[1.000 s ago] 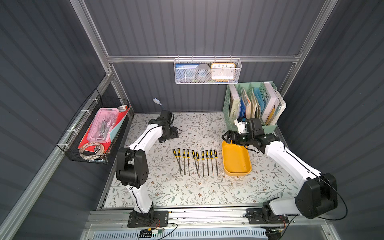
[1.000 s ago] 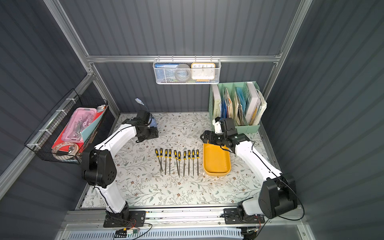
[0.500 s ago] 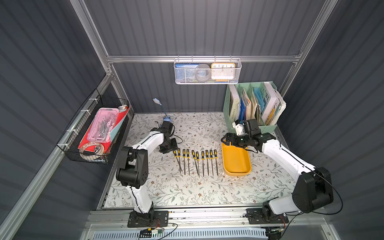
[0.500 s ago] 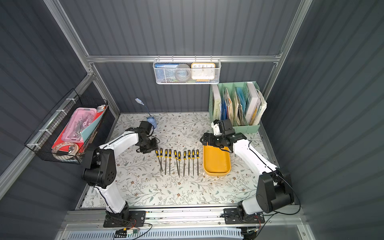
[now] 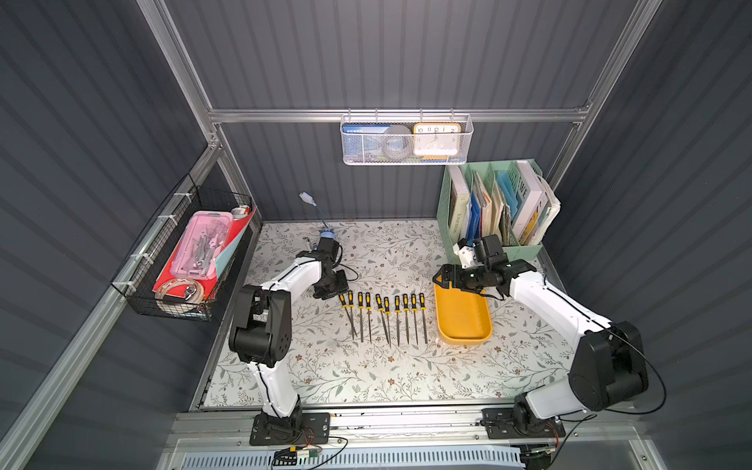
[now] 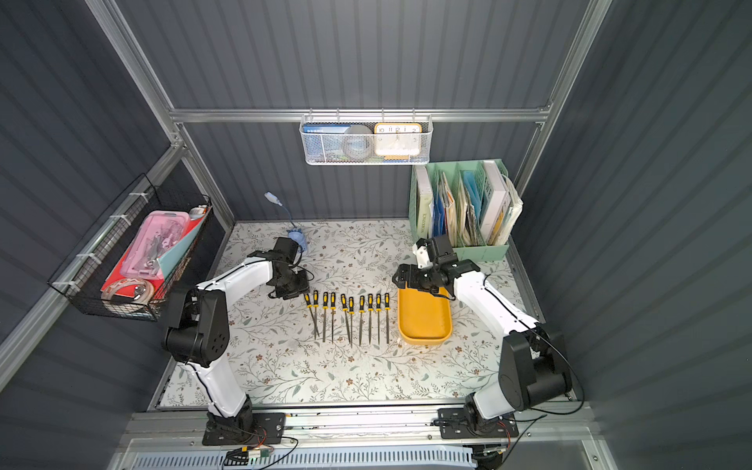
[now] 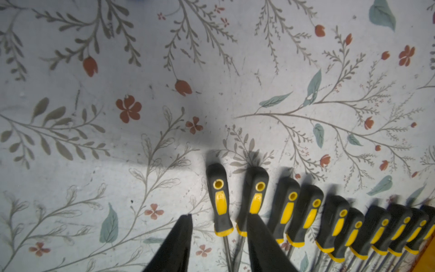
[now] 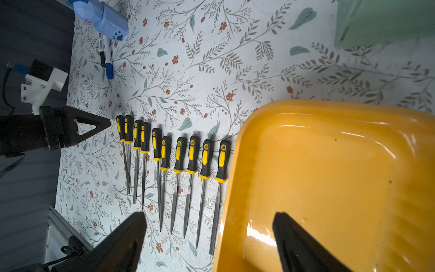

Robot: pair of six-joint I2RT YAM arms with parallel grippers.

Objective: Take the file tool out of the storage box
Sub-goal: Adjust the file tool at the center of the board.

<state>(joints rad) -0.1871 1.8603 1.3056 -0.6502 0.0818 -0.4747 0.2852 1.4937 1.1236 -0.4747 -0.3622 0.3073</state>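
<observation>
Floral mat (image 5: 366, 366): ten files (image 5: 386, 313) in row at frame centre; storage box (image 5: 464, 325) right of them, empty. Left gripper (image 7: 220, 219) newly come forward to row's left end, fingers (image 7: 179, 240) narrowing astride end handle (image 7: 220, 205), unclamped. Right gripper (image 8: 209, 219) wide, empty, over box's upper end. Your unloading looks done.

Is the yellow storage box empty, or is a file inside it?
Empty: the storage box shows a bare floor; ten files lie in a row beside it.
</observation>
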